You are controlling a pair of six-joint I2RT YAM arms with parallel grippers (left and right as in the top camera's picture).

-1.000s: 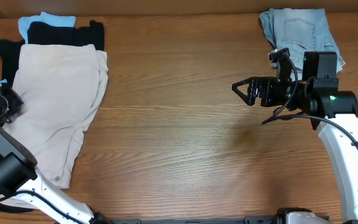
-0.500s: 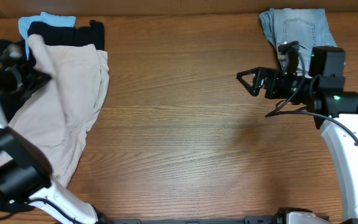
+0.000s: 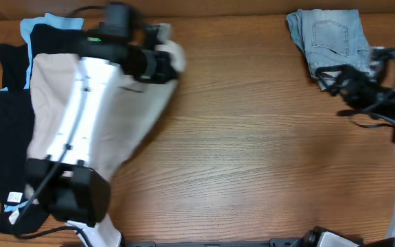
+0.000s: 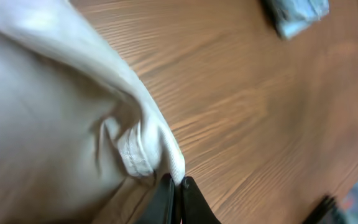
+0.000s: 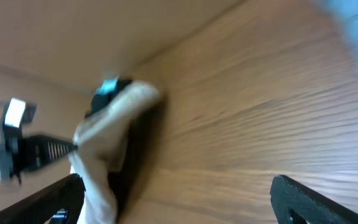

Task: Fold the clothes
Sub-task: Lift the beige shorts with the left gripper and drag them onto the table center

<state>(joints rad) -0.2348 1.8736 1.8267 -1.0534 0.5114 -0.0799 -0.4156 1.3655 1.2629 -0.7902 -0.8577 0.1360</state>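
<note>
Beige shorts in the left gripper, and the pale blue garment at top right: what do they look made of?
The beige shorts look like a matte woven cotton or twill, judging by the soft folds and stitched hem; the exact fabric is unclear. The pale blue garment looks like faded denim, with visible seams and a stitched pocket.

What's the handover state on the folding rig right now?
Left gripper: shut on an edge of the beige shorts.
Right gripper: open, empty, near the denim garment at the far right.
Black-and-light-blue garment: on the left, partly under the shorts.
Done: shorts grabbed, no fold visible on them yet.
Left: lay the shorts flat and fold them, then probably the other two.
</note>
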